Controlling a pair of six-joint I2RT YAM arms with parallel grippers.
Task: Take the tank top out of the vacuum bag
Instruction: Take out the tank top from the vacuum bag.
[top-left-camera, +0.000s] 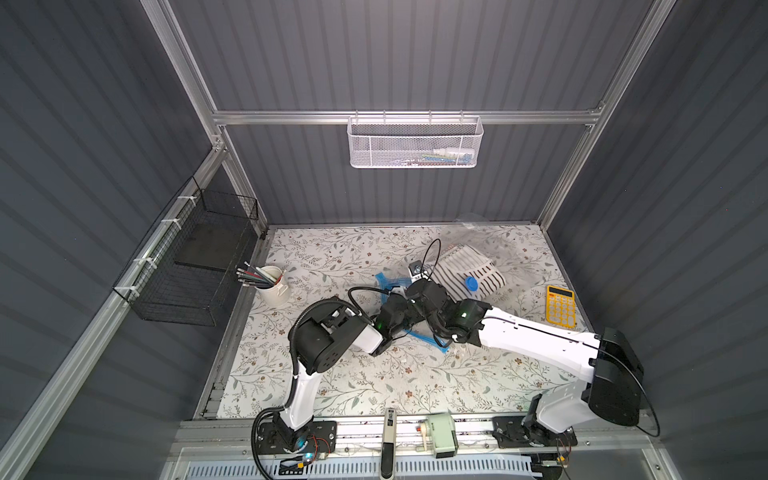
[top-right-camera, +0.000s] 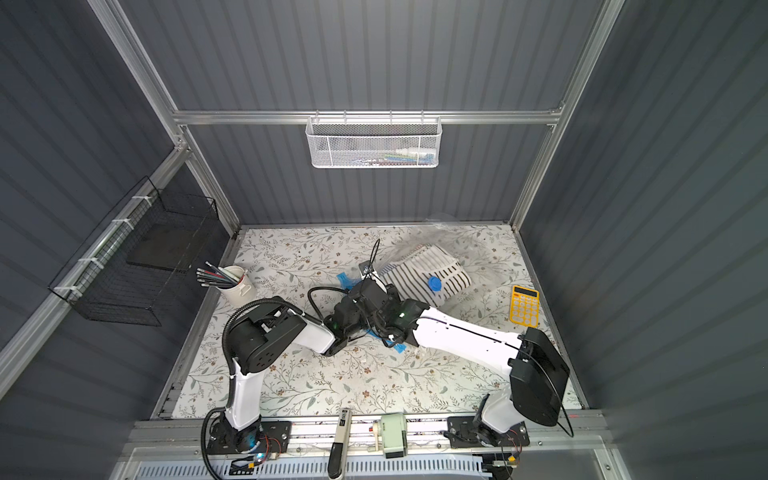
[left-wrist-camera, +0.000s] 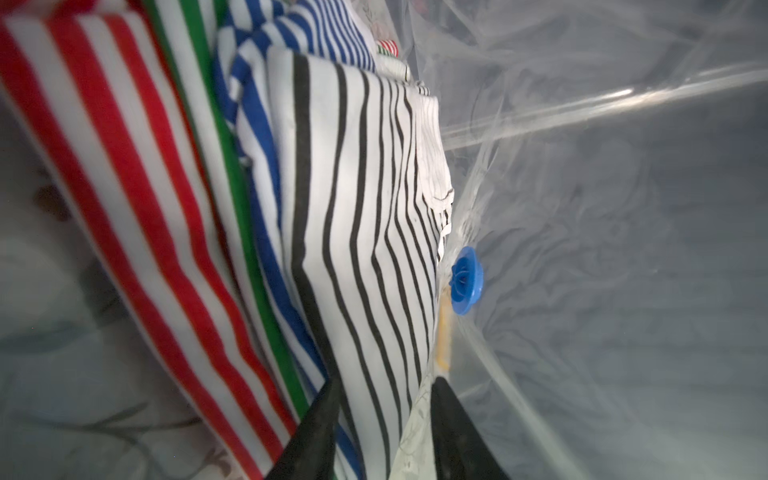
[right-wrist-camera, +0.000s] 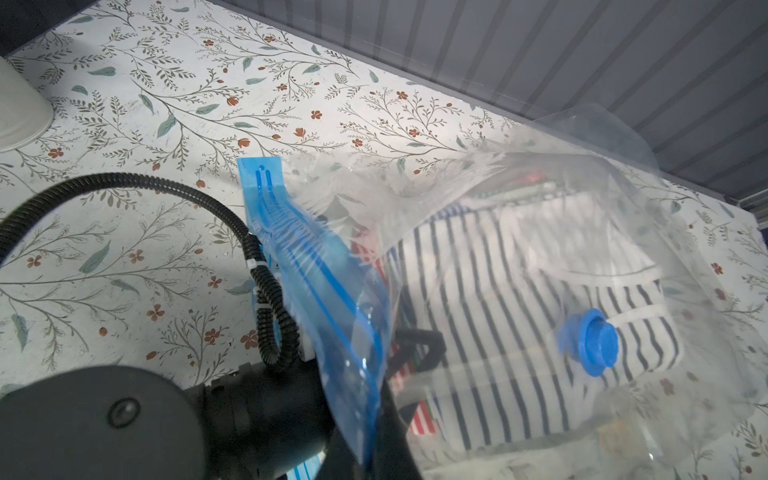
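The clear vacuum bag (top-left-camera: 515, 249) (top-right-camera: 482, 253) lies at the back right of the table, its blue valve cap (top-left-camera: 471, 284) (right-wrist-camera: 590, 343) on top. My right gripper (right-wrist-camera: 365, 457) is shut on the bag's blue zip-seal strip (right-wrist-camera: 291, 241) and holds that edge up off the table. My left gripper (left-wrist-camera: 384, 386) reaches inside the bag, its black fingers (left-wrist-camera: 316, 432) part open around the near edge of the black-and-white striped tank top (left-wrist-camera: 365, 208) (top-left-camera: 465, 266). Beneath it are folded garments in red, green and blue stripes. In both top views the two wrists cross at the bag's mouth.
A white cup of pens (top-left-camera: 272, 284) stands at the left and a yellow calculator (top-left-camera: 561, 305) at the right edge. A black wire basket (top-left-camera: 195, 266) hangs on the left wall and a white mesh basket (top-left-camera: 415, 143) on the back wall.
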